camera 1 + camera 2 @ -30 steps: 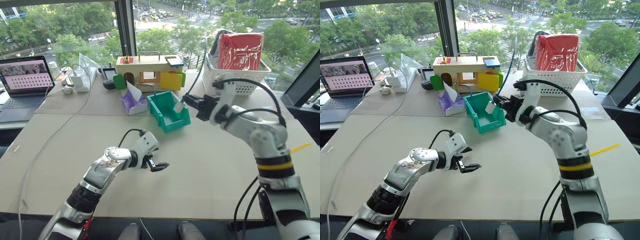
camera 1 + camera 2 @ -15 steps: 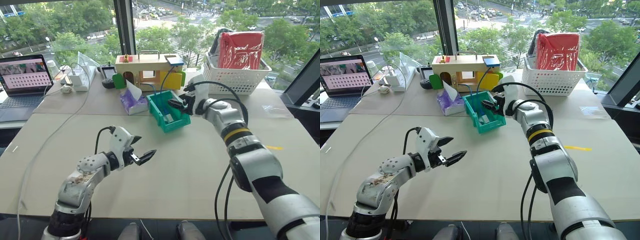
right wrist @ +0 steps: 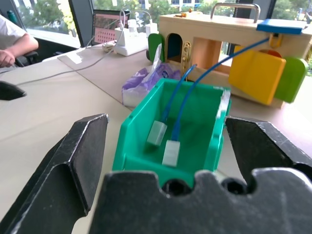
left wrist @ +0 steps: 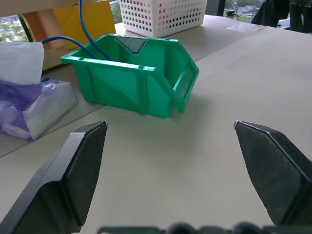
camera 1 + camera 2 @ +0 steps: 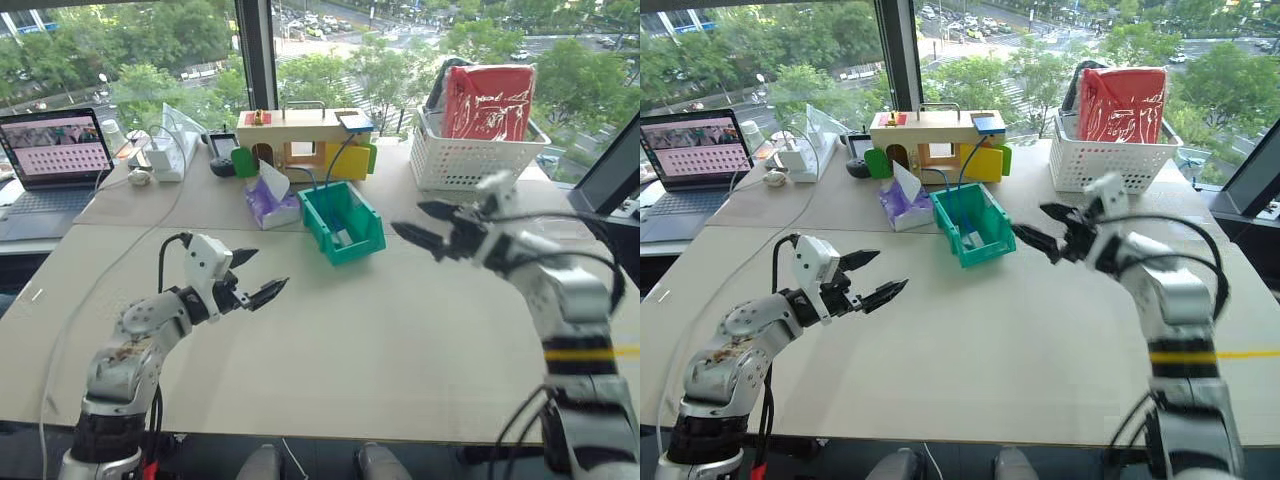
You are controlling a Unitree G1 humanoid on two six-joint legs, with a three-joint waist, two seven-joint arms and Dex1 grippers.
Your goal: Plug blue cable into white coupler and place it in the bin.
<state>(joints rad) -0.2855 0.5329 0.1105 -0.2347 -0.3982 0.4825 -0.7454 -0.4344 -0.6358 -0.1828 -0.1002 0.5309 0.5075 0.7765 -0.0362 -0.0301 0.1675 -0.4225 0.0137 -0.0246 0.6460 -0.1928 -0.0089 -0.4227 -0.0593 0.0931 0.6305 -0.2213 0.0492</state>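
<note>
Right wrist view: bin [image 3: 141,146] lies between open right end effector [image 3: 165,141] fingers.

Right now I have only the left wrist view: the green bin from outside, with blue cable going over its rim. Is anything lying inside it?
Observer: Yes. Both strands of the blue cable run down into the bin, each ending in a pale block on its floor.
Operator: Is the right gripper holding any of it?
Observer: No. The right gripper hangs open and empty to the right of the bin, apart from it.
Operator: Anyone near the table?
Observer: A person's arm shows past the table's left side, well away from the bin.
</note>
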